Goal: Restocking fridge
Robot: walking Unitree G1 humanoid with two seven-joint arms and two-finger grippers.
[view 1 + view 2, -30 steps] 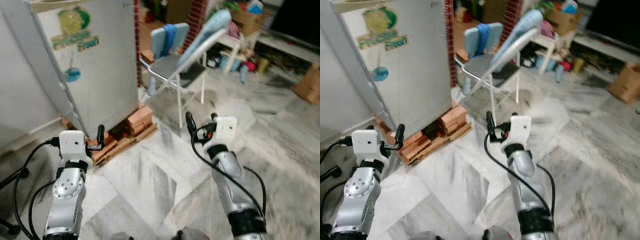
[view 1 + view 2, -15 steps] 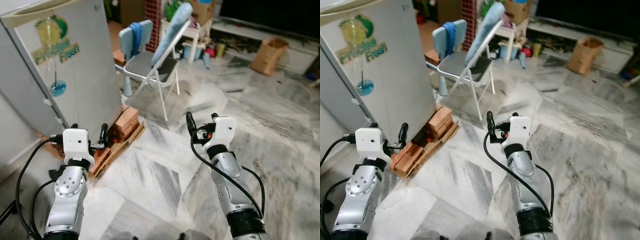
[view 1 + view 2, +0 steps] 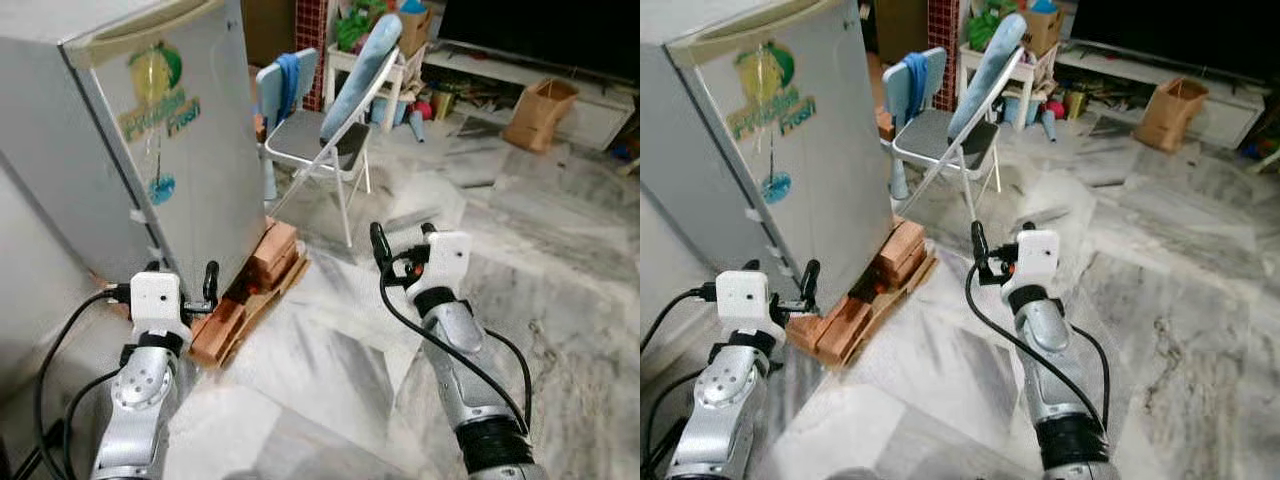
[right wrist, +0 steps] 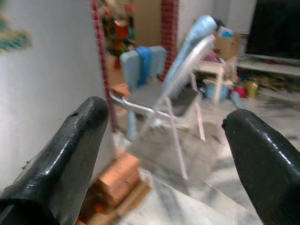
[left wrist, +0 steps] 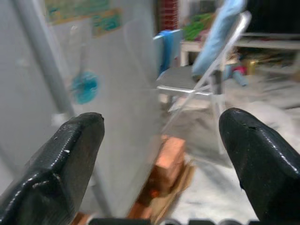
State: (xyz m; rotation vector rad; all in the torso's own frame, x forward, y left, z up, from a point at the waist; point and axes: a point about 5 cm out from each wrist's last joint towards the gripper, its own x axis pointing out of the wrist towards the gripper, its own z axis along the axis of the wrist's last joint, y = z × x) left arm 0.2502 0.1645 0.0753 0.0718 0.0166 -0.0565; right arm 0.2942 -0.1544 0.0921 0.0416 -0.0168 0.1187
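While both empty grippers hover with fingers spread apart, the fridge (image 3: pixel 150 150) stands closed on bricks (image 3: pixel 255 290) ahead and to the robot's left, the left gripper (image 3: pixel 180 285) just beside its lower corner, the right gripper (image 3: pixel 400 245) farther off.

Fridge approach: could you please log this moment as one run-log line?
fridge: door shut, on bricks | left gripper: open, empty | right gripper: open, empty | folding chair: beside fridge
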